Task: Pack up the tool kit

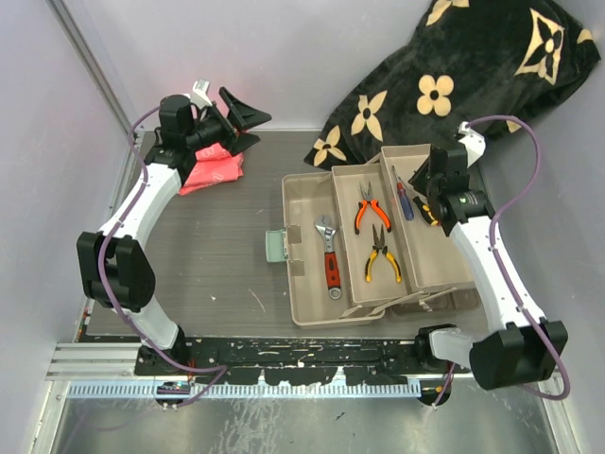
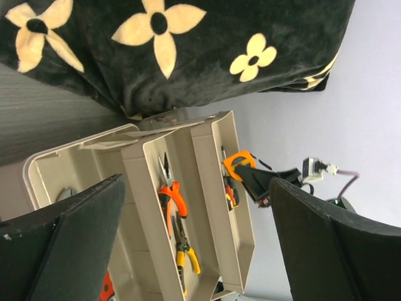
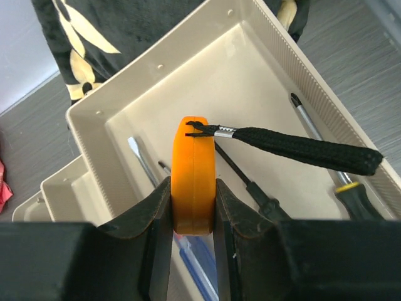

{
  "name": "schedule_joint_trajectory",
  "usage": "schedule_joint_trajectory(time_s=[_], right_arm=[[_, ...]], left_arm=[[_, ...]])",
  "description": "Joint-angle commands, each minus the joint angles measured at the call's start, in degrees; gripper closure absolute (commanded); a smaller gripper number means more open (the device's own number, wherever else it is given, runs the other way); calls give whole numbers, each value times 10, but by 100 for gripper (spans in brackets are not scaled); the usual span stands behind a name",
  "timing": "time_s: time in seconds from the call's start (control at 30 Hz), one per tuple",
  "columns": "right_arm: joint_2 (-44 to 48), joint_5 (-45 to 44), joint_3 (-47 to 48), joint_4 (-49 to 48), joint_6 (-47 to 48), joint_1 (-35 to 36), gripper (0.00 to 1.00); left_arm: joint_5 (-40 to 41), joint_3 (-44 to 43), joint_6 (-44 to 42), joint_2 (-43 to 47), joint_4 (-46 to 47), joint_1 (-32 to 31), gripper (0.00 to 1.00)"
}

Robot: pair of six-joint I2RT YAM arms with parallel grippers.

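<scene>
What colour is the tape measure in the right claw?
Orange tape measure, black strap; right wrist view.

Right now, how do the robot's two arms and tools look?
The left arm and right arm have white links and black joints, each trailed by a purple cable. The left tool and right tool are black, with two broad fingers.
</scene>
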State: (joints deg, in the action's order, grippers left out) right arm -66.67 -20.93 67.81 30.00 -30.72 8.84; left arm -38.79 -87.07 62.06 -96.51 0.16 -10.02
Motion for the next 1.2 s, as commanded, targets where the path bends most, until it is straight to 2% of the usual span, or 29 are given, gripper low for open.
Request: schedule_joint_trajectory(time_s=[0.0, 0.2, 0.33, 0.4, 0.57, 0.67, 0.83, 1.17], right_arm=[[-21, 74, 7, -68, -53, -32, 99], [-54, 134, 8, -105, -83, -56, 99], [-70, 173, 13, -113, -101, -63, 97], [-79, 194, 14, -109, -106, -66, 88], [-80, 214, 5, -108, -121, -70, 51], [-76, 211, 7, -105, -120, -71, 34], [-66, 192, 36, -81, -105, -72, 21], [-3, 127, 110, -28, -38, -78, 2]], left_arm=[[-19, 7, -39, 48, -11, -1, 2], [-23, 25, -65, 66, -40, -3, 2], [0, 27, -122, 69, -102, -6, 2], [18, 18, -158, 62, -150, -8, 2], [68, 3, -237, 43, -233, -16, 2], [104, -7, -297, 32, -275, -34, 2], [166, -24, -369, -2, -321, -72, 2], [282, -74, -386, -108, -363, -123, 2]])
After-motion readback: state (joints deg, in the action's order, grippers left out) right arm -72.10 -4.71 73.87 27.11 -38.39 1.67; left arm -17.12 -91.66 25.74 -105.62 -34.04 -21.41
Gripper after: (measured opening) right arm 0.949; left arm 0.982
